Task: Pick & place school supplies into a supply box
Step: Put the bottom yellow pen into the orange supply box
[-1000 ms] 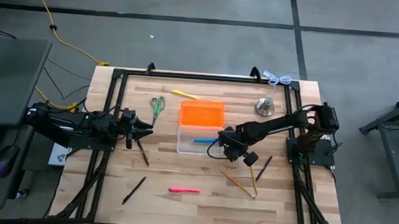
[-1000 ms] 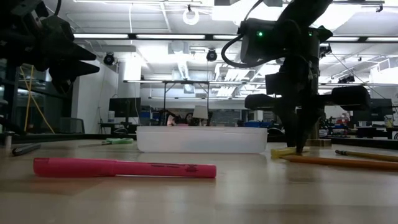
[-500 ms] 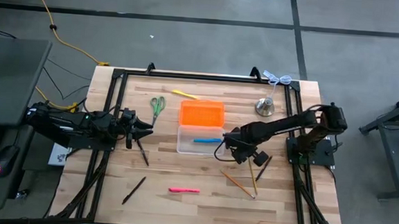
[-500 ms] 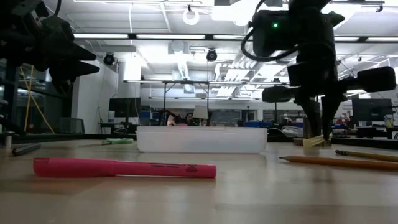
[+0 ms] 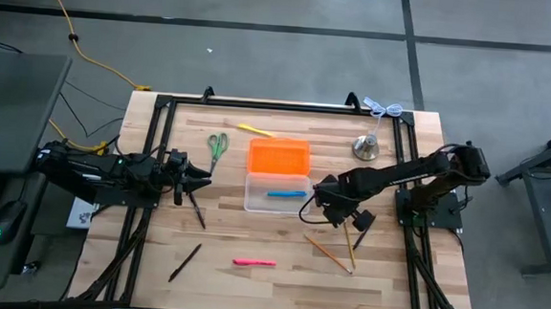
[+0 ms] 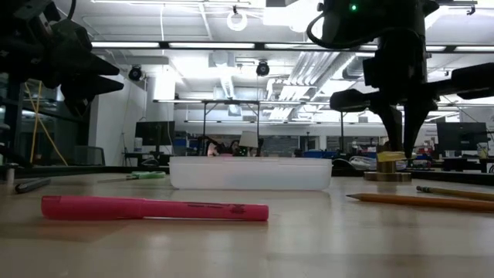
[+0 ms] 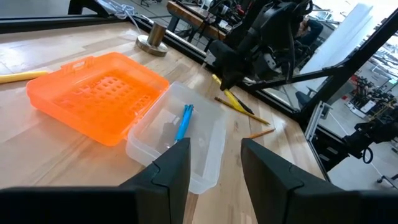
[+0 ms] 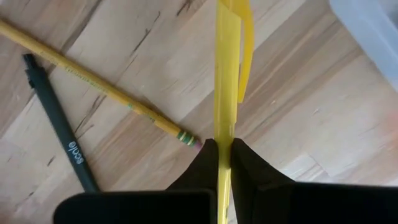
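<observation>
Right tool [image 8: 224, 163] clamped shut on yellow pen [image 8: 226, 81], lifted off the surface just beside the supply box [image 5: 275, 187] for drop-in. Left tool [image 7: 211, 158] idle, part open, empty.

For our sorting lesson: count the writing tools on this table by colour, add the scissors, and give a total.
yellow pens: 2
blue pen: 1
pink marker: 1
black pens: 3
wooden pencils: 2
scissors: 1
Total: 10

Yellow pen [image 8: 224, 74] (pinched), above tabletop
</observation>
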